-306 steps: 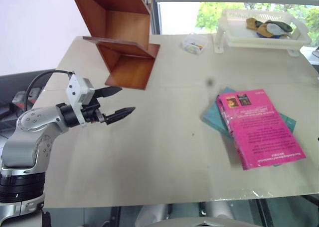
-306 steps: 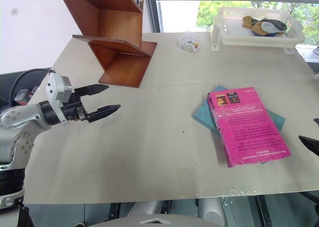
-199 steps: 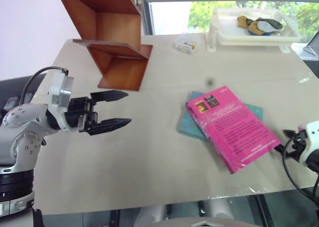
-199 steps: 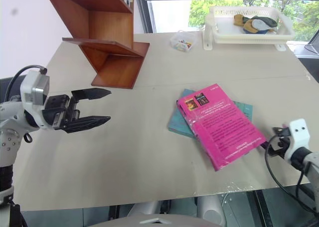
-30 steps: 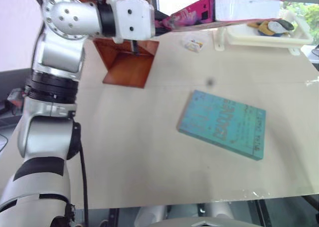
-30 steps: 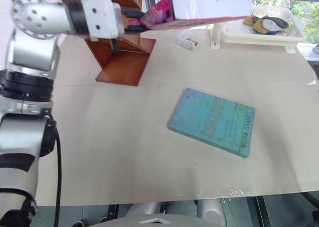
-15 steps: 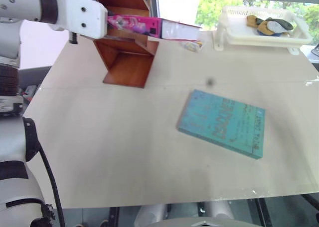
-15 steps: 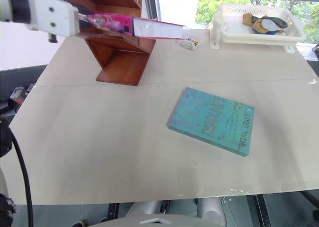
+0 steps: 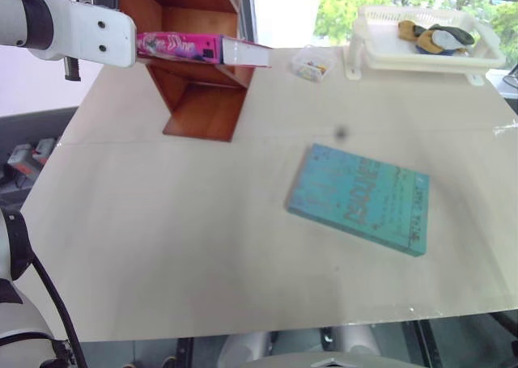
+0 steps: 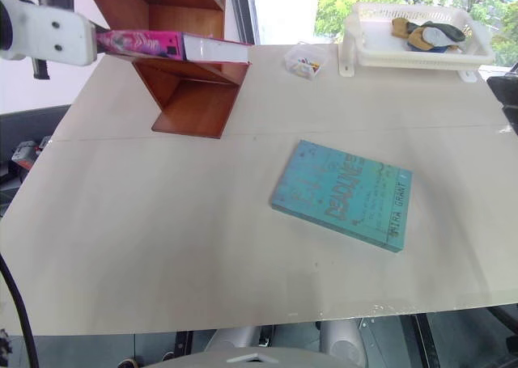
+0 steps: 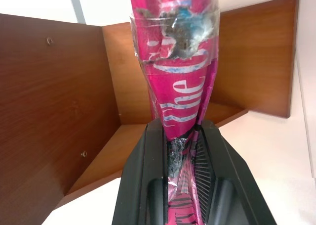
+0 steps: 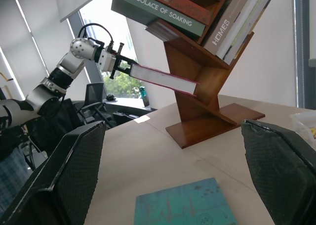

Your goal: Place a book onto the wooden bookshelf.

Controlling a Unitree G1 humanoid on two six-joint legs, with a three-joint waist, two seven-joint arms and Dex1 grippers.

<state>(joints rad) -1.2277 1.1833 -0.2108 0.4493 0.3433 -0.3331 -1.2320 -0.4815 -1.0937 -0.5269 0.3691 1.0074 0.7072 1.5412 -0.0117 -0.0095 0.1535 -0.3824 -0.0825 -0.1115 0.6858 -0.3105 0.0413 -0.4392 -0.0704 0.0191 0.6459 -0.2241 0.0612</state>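
Magenta book point(image 11: 177, 76) sticks out from the left gripper point(image 11: 180, 151), clamped between both fingers, over the wooden bookshelf point(image 9: 206, 101)

Magenta book point(image 9: 202, 48) held tilted over slanted board of wooden bookshelf point(image 9: 206, 101).

- The pink book point(image 10: 146, 42) is held up at the low board of the wooden bookshelf point(image 10: 194, 101).
- A white robot arm point(image 10: 44, 32) holds one end of it.
- A blue book point(image 10: 342, 194) lies on the table point(image 10: 162, 222).
- A white basket point(image 10: 413, 44) sits far back.
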